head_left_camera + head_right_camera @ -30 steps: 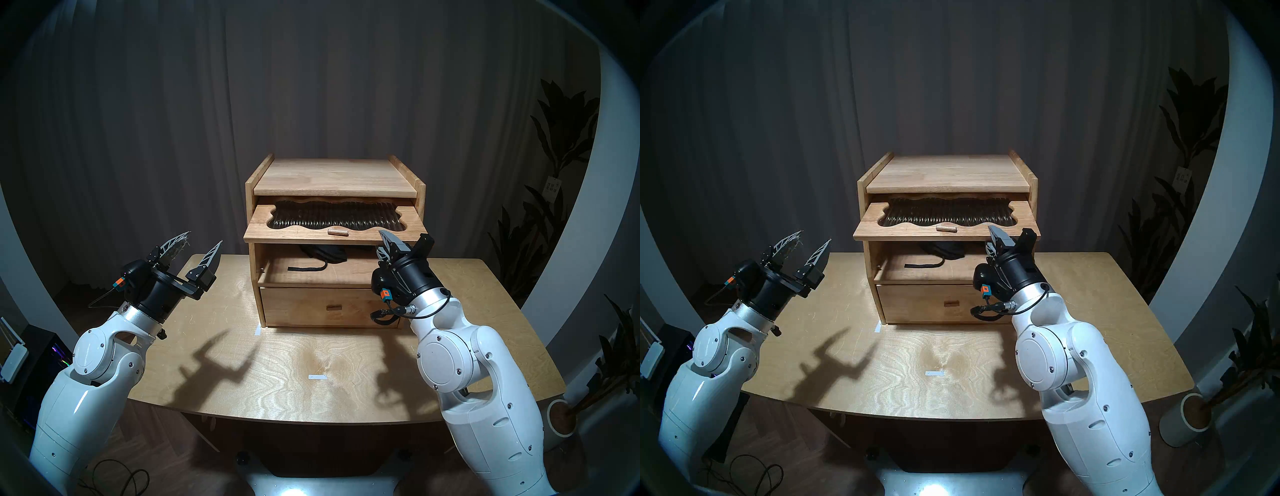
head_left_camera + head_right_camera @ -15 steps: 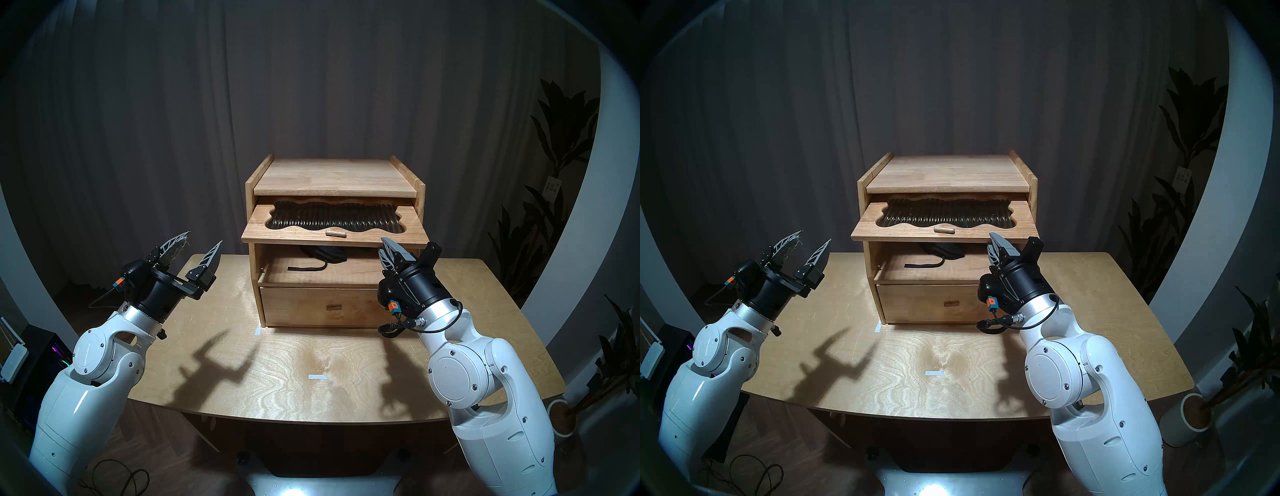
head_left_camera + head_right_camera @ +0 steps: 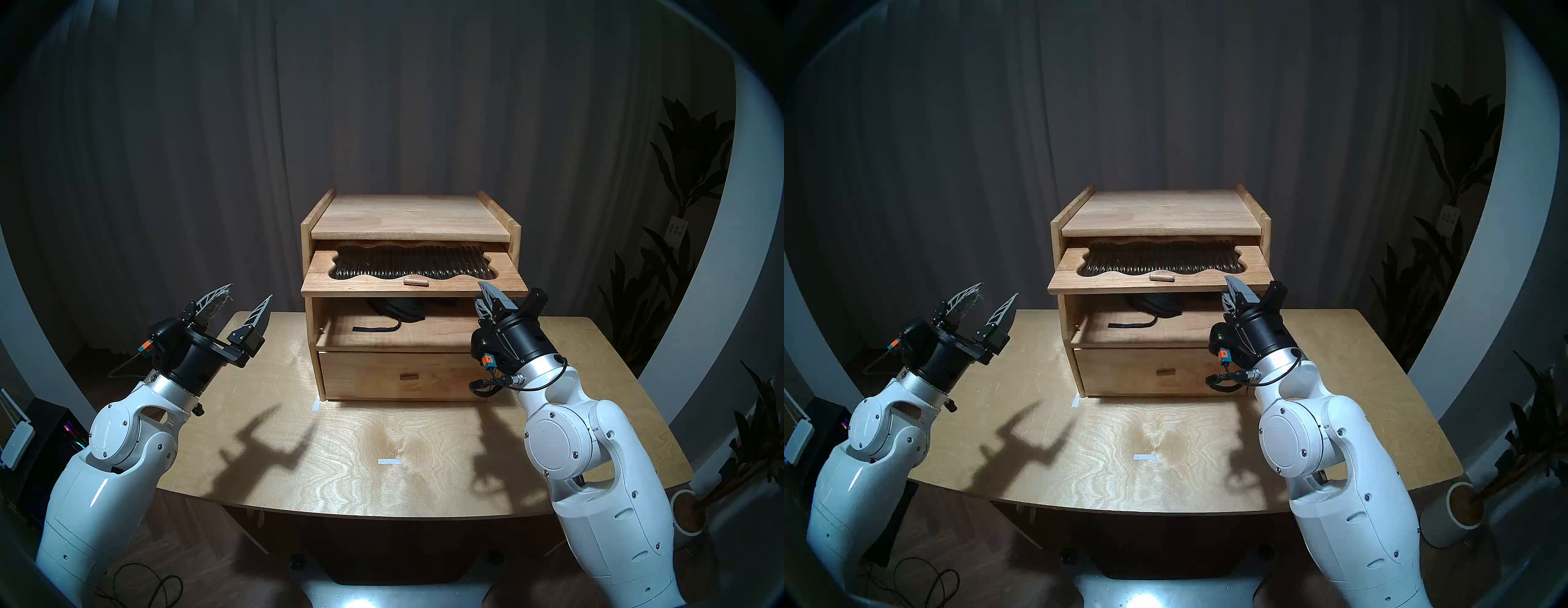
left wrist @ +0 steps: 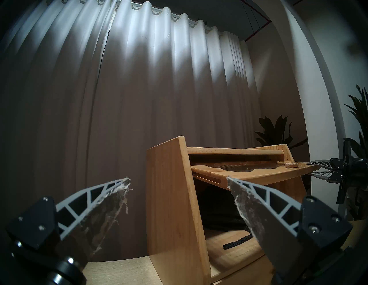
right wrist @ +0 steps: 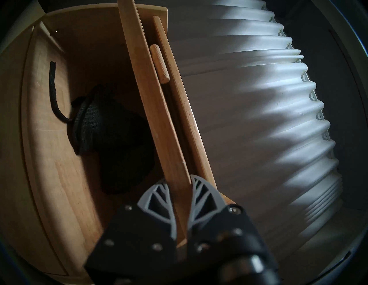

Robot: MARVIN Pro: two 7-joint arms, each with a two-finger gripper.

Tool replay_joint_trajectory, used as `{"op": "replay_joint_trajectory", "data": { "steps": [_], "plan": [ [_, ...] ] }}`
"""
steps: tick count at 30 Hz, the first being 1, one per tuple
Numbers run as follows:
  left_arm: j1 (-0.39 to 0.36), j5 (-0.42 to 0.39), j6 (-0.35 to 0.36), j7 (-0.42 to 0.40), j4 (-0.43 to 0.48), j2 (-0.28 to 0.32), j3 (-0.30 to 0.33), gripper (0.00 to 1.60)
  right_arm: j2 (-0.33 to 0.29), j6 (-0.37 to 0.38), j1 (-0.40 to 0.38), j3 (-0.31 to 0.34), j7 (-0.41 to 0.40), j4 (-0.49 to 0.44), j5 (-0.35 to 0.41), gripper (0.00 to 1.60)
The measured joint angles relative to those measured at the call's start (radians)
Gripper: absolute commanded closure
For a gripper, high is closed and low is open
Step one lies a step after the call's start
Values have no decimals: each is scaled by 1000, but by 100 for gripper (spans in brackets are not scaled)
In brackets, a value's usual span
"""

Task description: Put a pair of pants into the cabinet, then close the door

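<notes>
The light-wood cabinet stands at the back middle of the table. Its door, with dark ribbed glass and a peg knob, sticks out level above the open compartment. The dark pants lie inside, deep in shadow, with the black drawstring trailing forward. They also show in the right wrist view. My right gripper is shut on the door's front right corner, one finger above and one below, as the right wrist view shows. My left gripper is open and empty, left of the cabinet.
The plain drawer below the compartment is shut. The wooden table carries a white tape mark. A grey curtain hangs behind. Potted plants stand off the table's right side.
My right gripper has shifted right along the door's front edge. The door's front edge came out a little, then went back. The left arm has not moved.
</notes>
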State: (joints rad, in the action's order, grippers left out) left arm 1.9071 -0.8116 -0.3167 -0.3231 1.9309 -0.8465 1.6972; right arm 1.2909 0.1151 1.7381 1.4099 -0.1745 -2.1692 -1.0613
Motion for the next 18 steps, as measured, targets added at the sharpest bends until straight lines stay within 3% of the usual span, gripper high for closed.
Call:
{"op": "replay_joint_trajectory", "data": {
  "steps": [3, 4, 5, 11, 18],
  "plan": [
    [0, 0, 0, 0, 0, 0, 0, 0, -5, 5, 22, 17, -16, -23, 11, 160],
    [0, 0, 0, 0, 0, 0, 0, 0, -7, 8, 37, 27, -17, -34, 13, 121],
    [0, 0, 0, 0, 0, 0, 0, 0, -7, 9, 43, 32, -14, -37, 13, 0],
    [0, 0, 0, 0, 0, 0, 0, 0, -4, 27, 45, 59, 23, 0, -11, 0],
    [0, 0, 0, 1, 0, 1, 0, 0, 1, 31, -18, 56, 38, 69, -30, 0]
  ]
}}
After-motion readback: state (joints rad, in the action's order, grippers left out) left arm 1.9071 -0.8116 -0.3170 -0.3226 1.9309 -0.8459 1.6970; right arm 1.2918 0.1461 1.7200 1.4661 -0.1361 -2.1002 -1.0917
